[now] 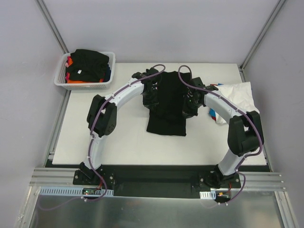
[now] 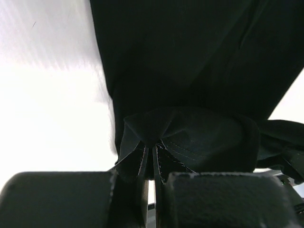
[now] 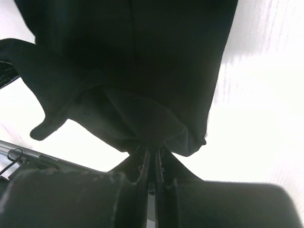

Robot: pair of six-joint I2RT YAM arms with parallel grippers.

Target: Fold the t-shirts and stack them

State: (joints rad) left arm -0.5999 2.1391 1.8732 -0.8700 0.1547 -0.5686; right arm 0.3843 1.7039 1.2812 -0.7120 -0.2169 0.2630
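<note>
Cloth first: the black t-shirt (image 1: pixel 166 107) lies lengthwise at the middle of the table (image 1: pixel 118 137), its lower part flat and its upper part gathered up between the two grippers. The left gripper (image 2: pixel 154 159) is pinched tight on a bunched fold at the shirt's left edge, with the jaws nearly meeting and cloth between them. The right gripper (image 3: pixel 152 161) is clamped the same way on a fold at the right edge. Near it, a white t-shirt (image 1: pixel 235 95) lies crumpled at the table's right edge, with a bit of blue and red cloth (image 1: pixel 212 114) showing under it. At the table's far left corner stands a white basket (image 1: pixel 61 78) holding a heap of shirts (image 1: pixel 88 66), black on top of orange.
</note>
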